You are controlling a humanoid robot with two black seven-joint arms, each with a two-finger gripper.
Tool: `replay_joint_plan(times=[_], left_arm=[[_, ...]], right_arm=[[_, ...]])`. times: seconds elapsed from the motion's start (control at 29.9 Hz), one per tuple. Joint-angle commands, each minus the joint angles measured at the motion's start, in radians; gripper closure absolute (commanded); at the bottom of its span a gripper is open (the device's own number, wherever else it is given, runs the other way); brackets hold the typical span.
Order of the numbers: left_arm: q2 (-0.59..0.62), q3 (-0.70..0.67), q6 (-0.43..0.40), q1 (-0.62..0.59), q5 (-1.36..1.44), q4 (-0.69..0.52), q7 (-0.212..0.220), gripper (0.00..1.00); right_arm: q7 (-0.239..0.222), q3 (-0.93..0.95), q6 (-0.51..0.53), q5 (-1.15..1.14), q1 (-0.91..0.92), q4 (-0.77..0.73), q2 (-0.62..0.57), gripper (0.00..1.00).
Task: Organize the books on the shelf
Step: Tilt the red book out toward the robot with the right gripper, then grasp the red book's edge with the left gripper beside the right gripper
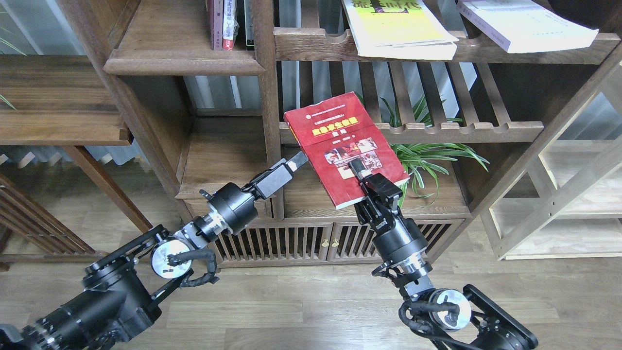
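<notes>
A dark walnut bookcase [265,112] fills the view, standing on a wood-plank floor [301,301], with pale light-wood shelving [559,204] off to the right of the right gripper. Below both grippers, the bookcase base has slatted cabinet doors [291,240] with small brass knobs.

High above the grippers, the top shelf [486,48] carries two books lying flat and overhanging its front edge: a yellow-green book [398,26] and, further right, a white book [525,24]. Up and to the left of the left gripper, a few upright books [223,24] stand in a smaller compartment. A slatted rack [437,129] with a notched rail runs just beyond the right gripper, and a green plant [432,155] sits behind it to the right.

The red book [345,148] is held in the air in front of the rack, tilted, cover facing up with its yellow title and picture visible. The right gripper [362,172] grips it from the lower edge, one finger lying across the cover picture. The left gripper [296,163] reaches in from the left, its tip at the book's left edge; its fingers are not closed on the book.
</notes>
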Motion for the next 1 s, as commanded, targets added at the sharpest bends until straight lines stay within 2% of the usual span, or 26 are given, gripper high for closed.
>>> replay_joint_plan(times=[0.0, 0.13, 0.37, 0.9, 0.97], left_arm=[[-0.038, 0.004, 0.0, -0.017, -0.015, 0.012, 0.021, 0.01], [-0.055, 0.004, 0.0, -0.019, -0.036, 0.012, 0.037, 0.01], [-0.055, 0.006, 0.0, -0.022, -0.142, 0.012, 0.132, 0.02], [-0.055, 0.002, 0.0, -0.062, -0.317, 0.014, 0.149, 0.05], [-0.055, 0.002, 0.0, -0.073, -0.366, 0.012, 0.189, 0.05]], right_arm=[[0.0, -0.006, 0.0, -0.001, 0.001, -0.002, 0.009, 0.96], [0.0, -0.01, 0.0, -0.002, -0.001, -0.003, 0.009, 0.96], [-0.002, -0.012, 0.0, -0.008, -0.001, -0.005, 0.009, 0.95], [-0.002, -0.027, 0.0, -0.012, -0.001, -0.008, 0.009, 0.95], [-0.002, -0.027, 0.0, -0.012, -0.001, -0.008, 0.009, 0.95]])
